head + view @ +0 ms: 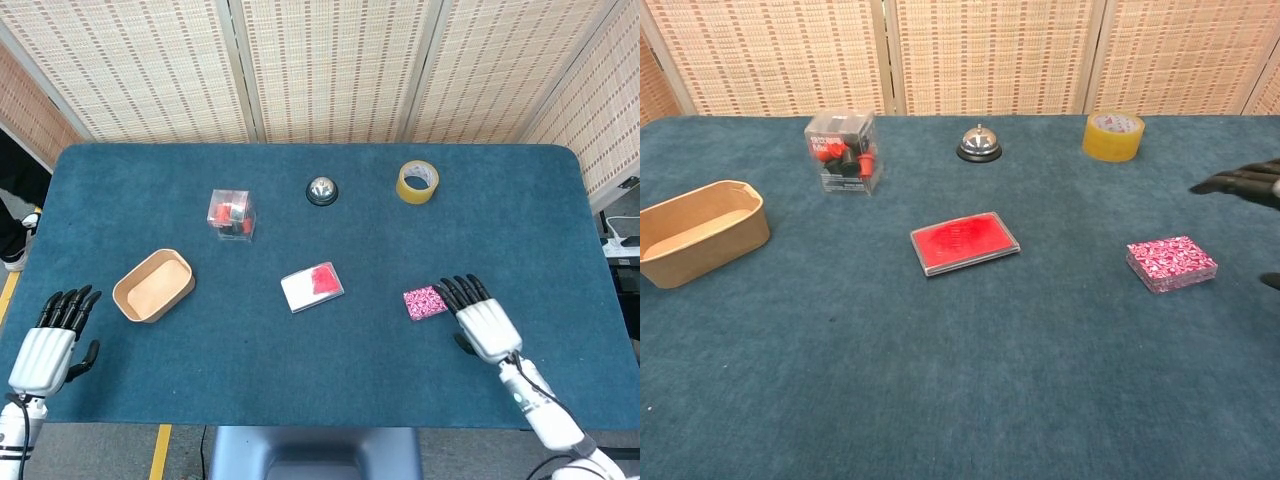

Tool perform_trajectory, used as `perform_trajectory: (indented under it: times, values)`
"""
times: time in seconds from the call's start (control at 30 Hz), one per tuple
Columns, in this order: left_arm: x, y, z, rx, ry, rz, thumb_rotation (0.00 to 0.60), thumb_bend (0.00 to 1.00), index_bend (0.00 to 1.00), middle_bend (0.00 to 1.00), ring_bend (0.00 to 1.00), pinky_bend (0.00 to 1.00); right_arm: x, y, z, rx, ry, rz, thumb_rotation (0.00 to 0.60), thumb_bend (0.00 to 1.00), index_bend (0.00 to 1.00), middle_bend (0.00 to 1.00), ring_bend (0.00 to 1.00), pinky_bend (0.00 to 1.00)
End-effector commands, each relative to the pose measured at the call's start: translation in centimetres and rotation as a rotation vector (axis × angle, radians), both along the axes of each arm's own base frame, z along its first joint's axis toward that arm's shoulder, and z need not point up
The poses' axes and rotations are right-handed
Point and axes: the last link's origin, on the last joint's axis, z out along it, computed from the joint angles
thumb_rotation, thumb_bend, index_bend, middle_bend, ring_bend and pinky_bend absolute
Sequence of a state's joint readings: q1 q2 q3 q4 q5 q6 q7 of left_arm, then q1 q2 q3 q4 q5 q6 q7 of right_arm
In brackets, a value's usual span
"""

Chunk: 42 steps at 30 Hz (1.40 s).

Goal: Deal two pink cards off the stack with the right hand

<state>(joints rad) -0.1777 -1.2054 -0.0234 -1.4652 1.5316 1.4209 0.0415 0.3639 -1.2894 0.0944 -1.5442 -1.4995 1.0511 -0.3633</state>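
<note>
Head view: pink card stack [426, 302] lies flat on the blue table [520, 210], right of centre, right of the red-and-white case [312, 287]. My right hand [480, 320] sits just right of the stack, fingers spread, holding nothing; fingertips well above the stack, no contact. My left hand [50, 345] hovers spread at the near left edge.

Chest view: stack [1171, 263] untouched; right fingertips [1238, 183] hover above, to its far right.

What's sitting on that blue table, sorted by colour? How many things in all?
Pink: 1, card stack
Red: 1, flat case
Yellow: 1, tape roll
Tan: 1, oval bowl
Silver: 1, bell
Clear: 1, box of red and black bits
Total: 6
</note>
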Motion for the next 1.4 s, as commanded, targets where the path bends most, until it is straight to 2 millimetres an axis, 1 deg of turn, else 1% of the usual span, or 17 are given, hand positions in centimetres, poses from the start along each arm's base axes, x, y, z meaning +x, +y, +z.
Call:
perform_trajectory:
  times: [0.03, 0.13, 0.3, 0.53, 0.77, 1.07, 1.4]
  values:
    - [0.0, 0.0, 0.2, 0.004, -0.003, 0.0, 0.6, 0.48, 0.0, 0.0, 0.0, 0.06, 1.1, -2.1, -1.5, 0.023, 0.024, 0.011, 0.6, 0.27, 0.1, 0.09, 0.0, 0.0]
    - [0.2, -0.2, 0.3, 0.008, -0.007, -0.006, 0.6, 0.48, 0.0, 0.0, 0.0, 0.06, 1.4, -3.2, -2.9, 0.042, 0.046, 0.007, 0.6, 0.27, 0.1, 0.12, 0.0, 0.0]
    - [0.1, -0.2, 0.4, 0.009, -0.008, -0.002, 0.6, 0.48, 0.0, 0.0, 0.0, 0.06, 1.1, -4.1, -4.0, 0.047, 0.066, -0.023, 0.6, 0.27, 0.11, 0.13, 0.0, 0.0]
    - [0.0, -0.2, 0.5, 0.007, -0.009, 0.0, 0.6, 0.48, 0.0, 0.0, 0.0, 0.06, 0.6, -4.8, -4.6, 0.04, 0.091, -0.048, 0.6, 0.27, 0.12, 0.13, 0.0, 0.0]
    - [0.0, -0.1, 0.3, 0.006, -0.005, 0.004, 0.6, 0.48, 0.0, 0.0, 0.0, 0.06, 0.6, -5.2, -5.5, 0.041, 0.111, -0.05, 0.6, 0.27, 0.18, 0.17, 0.0, 0.0]
    - [-0.2, 0.0, 0.2, 0.002, -0.003, 0.009, 0.6, 0.48, 0.0, 0.0, 0.0, 0.06, 0.4, -5.5, -6.0, 0.032, 0.125, -0.056, 0.6, 0.27, 0.24, 0.21, 0.0, 0.0]
    - [-0.2, 0.1, 0.3, 0.0, -0.004, 0.01, 0.6, 0.48, 0.0, 0.0, 0.0, 0.06, 0.6, -5.5, -6.3, 0.015, 0.122, -0.057, 0.6, 0.27, 0.3, 0.26, 0.05, 0.0]
